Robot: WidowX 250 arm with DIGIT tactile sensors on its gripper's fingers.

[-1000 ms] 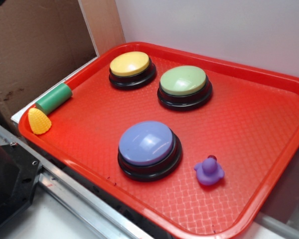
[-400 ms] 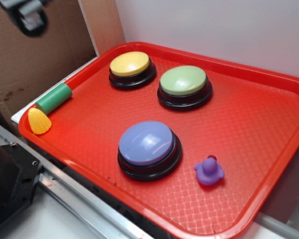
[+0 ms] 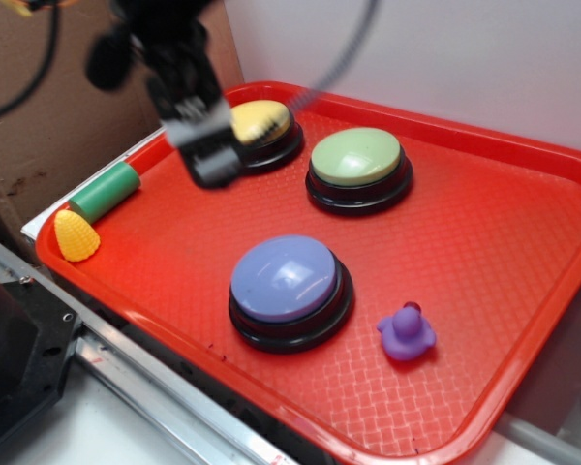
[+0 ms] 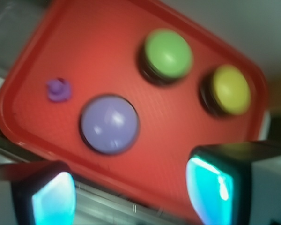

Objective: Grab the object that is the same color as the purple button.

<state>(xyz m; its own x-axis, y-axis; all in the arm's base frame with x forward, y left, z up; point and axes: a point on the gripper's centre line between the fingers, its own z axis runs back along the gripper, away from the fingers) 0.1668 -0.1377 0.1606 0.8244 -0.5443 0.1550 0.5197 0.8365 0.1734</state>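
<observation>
A small purple duck, the object [image 3: 406,333] [image 4: 59,90], sits on the red tray [image 3: 484,242] near its front right edge, just right of the purple button [image 3: 289,287] [image 4: 109,123]. My gripper [image 3: 205,145] [image 4: 131,190] hangs blurred high over the tray's back left, in front of the yellow button [image 3: 255,126] and far from the duck. In the wrist view its two cyan pads [image 4: 54,199] stand wide apart with nothing between them, so it is open.
A green button [image 3: 357,165] [image 4: 168,54] stands at the tray's back middle, and the yellow button shows again [image 4: 230,90] in the wrist view. A green cylinder [image 3: 105,191] and a yellow corn toy [image 3: 76,235] lie on the tray's left rim. Cardboard [image 3: 68,87] rises behind, a metal rail [image 3: 155,387] runs in front.
The arm has swept in from the upper left and down over the tray's back left corner. Nothing on the tray has moved.
</observation>
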